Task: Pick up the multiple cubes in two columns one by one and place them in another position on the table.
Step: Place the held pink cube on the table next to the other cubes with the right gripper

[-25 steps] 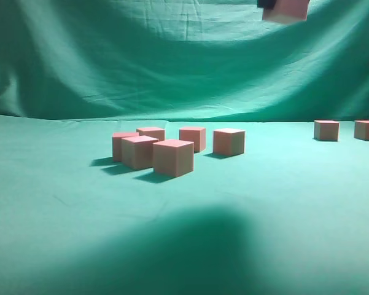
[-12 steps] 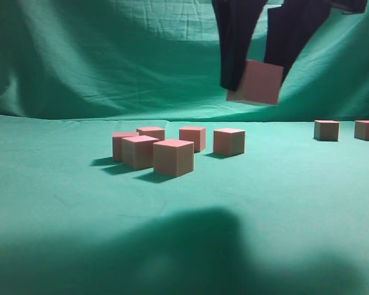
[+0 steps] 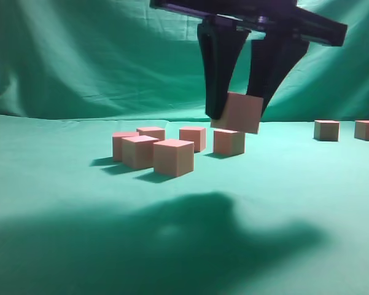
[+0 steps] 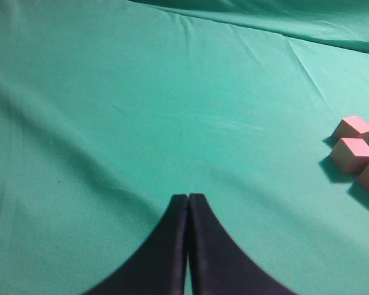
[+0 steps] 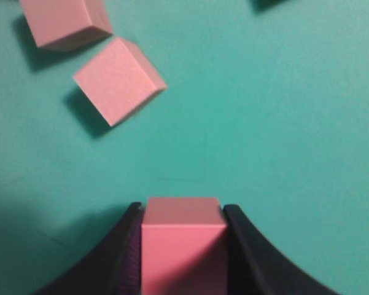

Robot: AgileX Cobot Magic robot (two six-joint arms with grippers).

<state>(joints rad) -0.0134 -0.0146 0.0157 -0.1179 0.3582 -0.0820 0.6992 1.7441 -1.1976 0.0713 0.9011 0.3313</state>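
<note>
Right gripper (image 3: 236, 117) clamps one cube (image 3: 238, 112) in the air above the teal cloth table (image 3: 61, 184). Six cubes (image 3: 172, 157) sit below-left of its jaws, three more (image 3: 326, 130) off right. Left gripper (image 4: 188, 198) pressed closed, empty. Green cloth backdrop (image 3: 80, 55) behind.

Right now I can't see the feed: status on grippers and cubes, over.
Right gripper shut on a cube, held above the table. Left gripper shut, empty. Six-cube cluster beside the drop path; three more cubes far right.
</note>
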